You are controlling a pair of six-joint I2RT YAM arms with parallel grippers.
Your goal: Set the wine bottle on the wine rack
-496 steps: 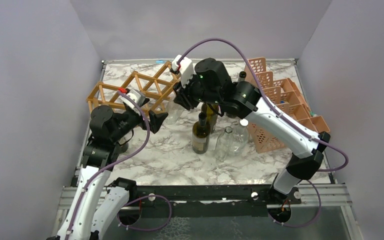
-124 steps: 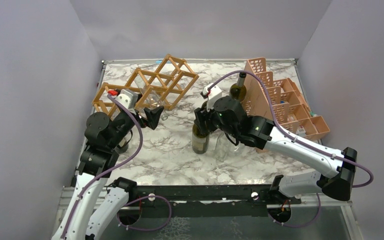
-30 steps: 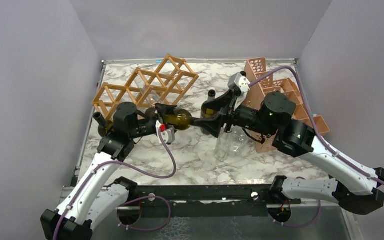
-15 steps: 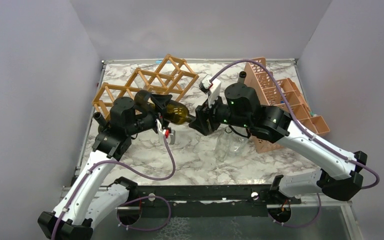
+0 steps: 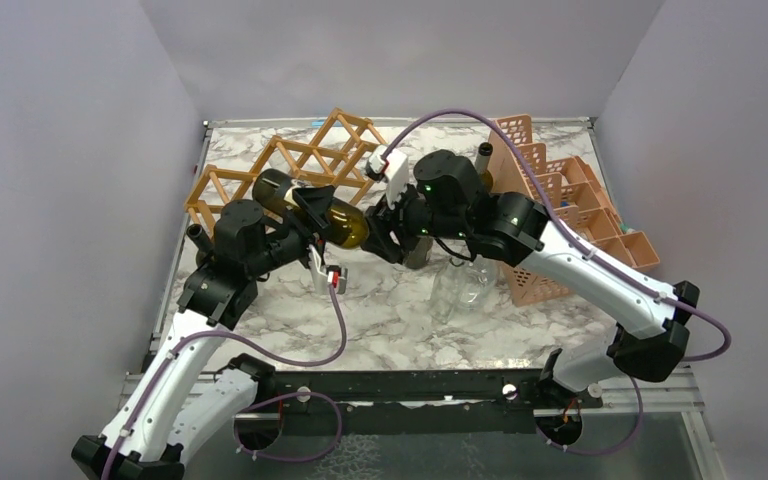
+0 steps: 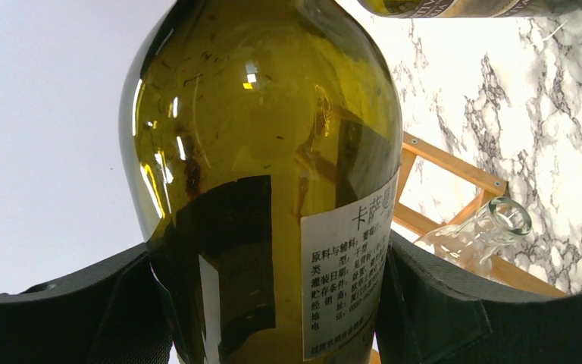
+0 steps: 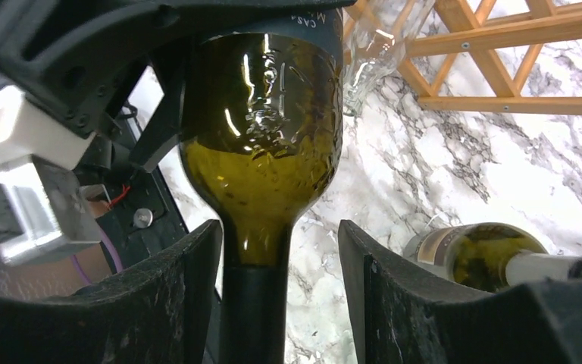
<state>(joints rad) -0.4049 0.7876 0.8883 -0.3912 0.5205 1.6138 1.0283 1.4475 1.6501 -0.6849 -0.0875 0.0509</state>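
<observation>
The bottle hangs off the desk, left of centre in the top view, tilted; its base overlaps the front edge of the rack, contact unclear. The left tool is clenched on its body; the right tool straddles the neck, closing, a gap beside one finger. Bare marble lies below; a clear bottle stands lower right; a crate lines the right edge.
</observation>
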